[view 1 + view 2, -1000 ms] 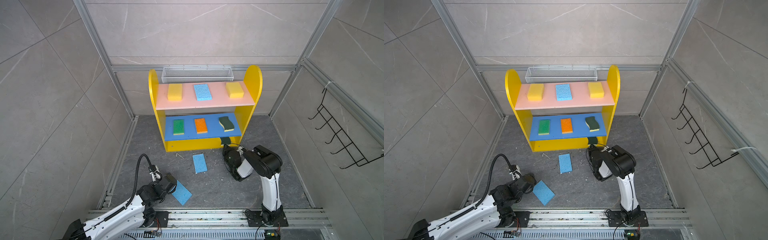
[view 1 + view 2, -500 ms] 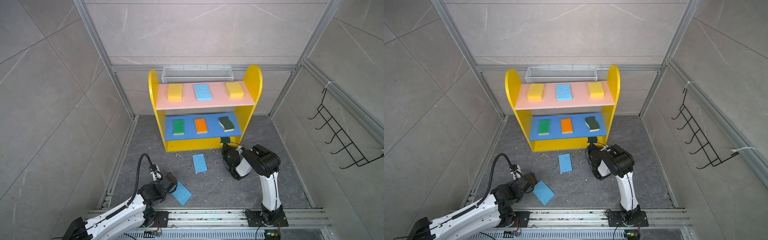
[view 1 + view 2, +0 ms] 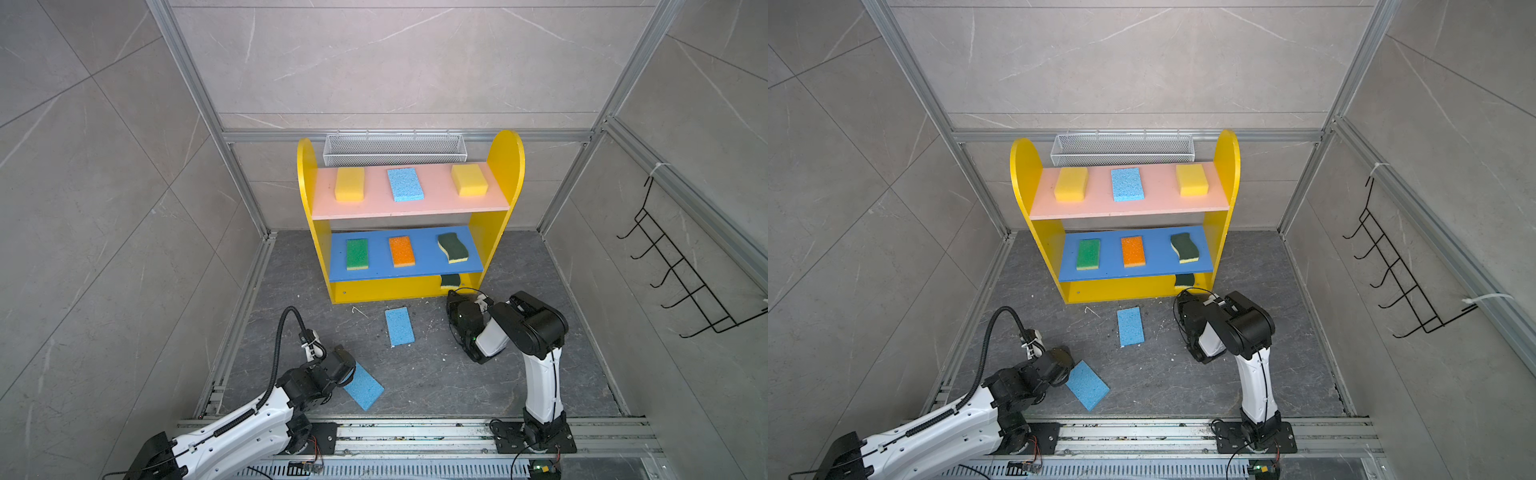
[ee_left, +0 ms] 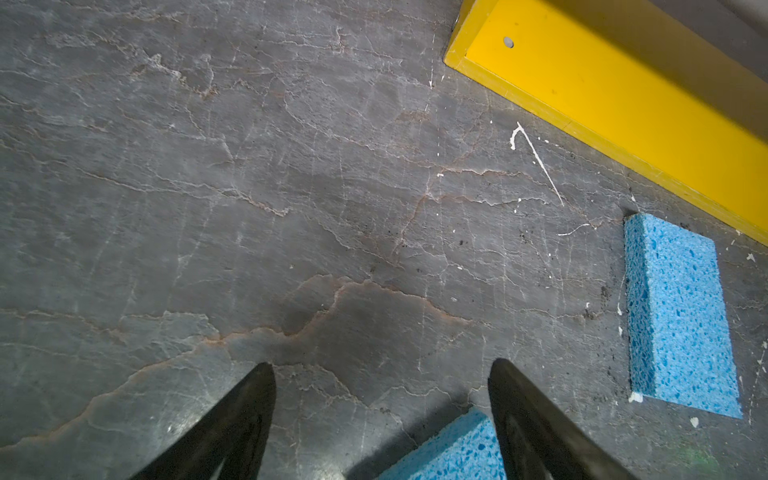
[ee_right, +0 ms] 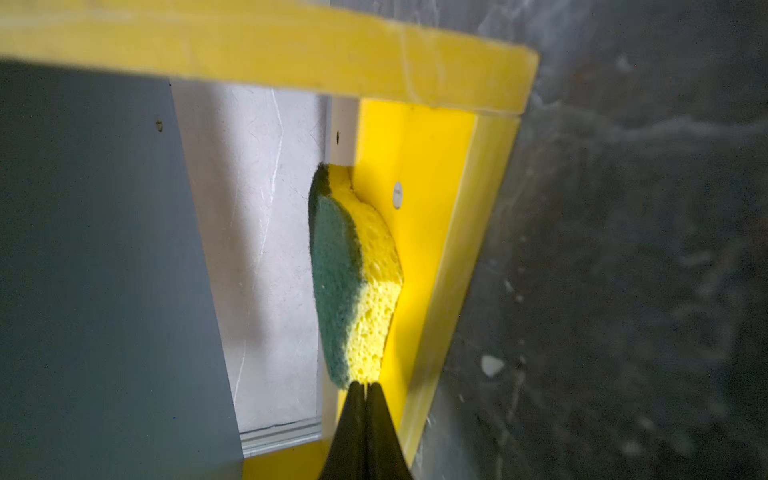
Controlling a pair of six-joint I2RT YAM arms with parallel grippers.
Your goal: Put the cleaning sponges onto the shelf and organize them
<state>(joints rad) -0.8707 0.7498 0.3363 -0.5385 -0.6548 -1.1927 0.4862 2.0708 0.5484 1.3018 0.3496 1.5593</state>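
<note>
Since the near blue sponge (image 3: 365, 388) is soft and light, the spread left gripper (image 4: 381, 363) should pinch its long edges.

No readable text, labels, brands or numbers on anything in view

Wears glossy white shells on the long links of both arms, the left arm (image 3: 232, 428) at lower left and the right arm (image 3: 540, 386) at lower right in both top views, with bulky black housings at every joint. Carries a thick, ribbed black cable (image 3: 278, 340) arching above the left wrist. Stands on flat black base plates (image 3: 536, 442). Ends, at the left gripper (image 4: 381, 364) and right gripper (image 5: 366, 385), in matte black fingers (image 4: 245, 419) tapering to narrow tips.
</note>
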